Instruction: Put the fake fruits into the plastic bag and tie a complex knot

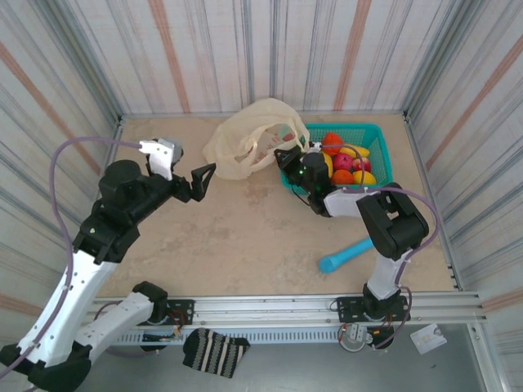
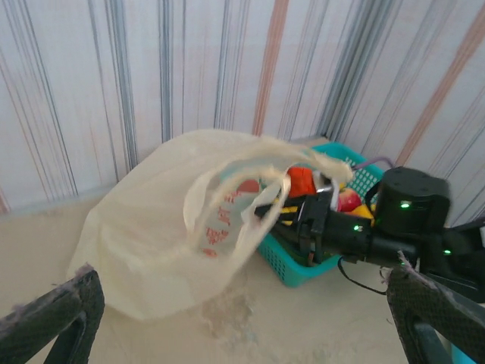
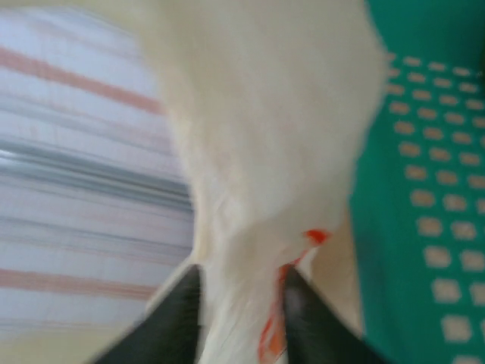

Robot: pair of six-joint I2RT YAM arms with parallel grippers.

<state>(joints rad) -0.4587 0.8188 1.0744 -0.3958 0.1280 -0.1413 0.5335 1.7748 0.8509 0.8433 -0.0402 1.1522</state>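
Cream bag (image 1: pixel 241 147) lies slumped at the upper middle of the top view, on the table (image 1: pixel 245 237), its right edge against the teal basket (image 1: pixel 372 135). Its mouth gapes toward the basket, and the loop handles trail across the rim. Red-orange print shows through the film; whether any fruit is inside it, I cannot tell.

Fruits (image 1: pixel 347 163) sit piled in the basket at the upper right: red, orange and yellow pieces packed together.

Left gripper (image 1: pixel 206 181) hangs just left of the bag, centre left of the top view, pointing at it. Its fingers (image 2: pixel 64 315) stand wide apart at the lower corners of the left wrist view, with nothing between them, and the bag lies beyond them, apart from the tips.

Right gripper (image 1: pixel 292 159) is at the basket's left wall, where the bag meets it. In the blurred right wrist view its dark fingers (image 3: pixel 178 318) stand part way apart, with bag film running between them. Whether they pinch the film is not clear.

A blue stick (image 1: pixel 347 255) lies on the table at the lower right, well apart from the basket. A striped cloth (image 1: pixel 214 351) sits at the bottom edge, below the table rail.
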